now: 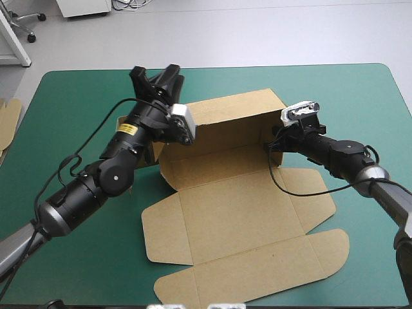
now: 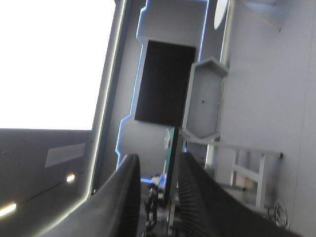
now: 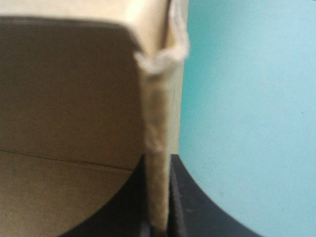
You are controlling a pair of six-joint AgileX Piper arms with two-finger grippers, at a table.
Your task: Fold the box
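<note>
Box (image 1: pixel 238 212) sits mid-worktop (image 1: pixel 77 96) with its back wall up; right tool (image 3: pixel 158 168) pinches the right side wall's edge, likely to hold it upright, while left tool (image 1: pixel 156 77) hangs open, raised clear.

Table (image 1: pixel 212 66): top wholly under a teal-green cover (image 1: pixel 71 103), which lies flat and is one plain colour. The far edge runs straight across the high view. Both far corners are rounded. The left and right edges slant outward toward the near side.

Right wrist view: the cover (image 3: pixel 247 98) shows as an even field.

Spare board (image 1: pixel 8 119): brown and flat, just off the table's left edge, near the far-left corner. Only a strip shows, cut by the frame, with a rounded lobe in its outline. Cannot tell what it rests on, nor whether it touches the table.
</note>
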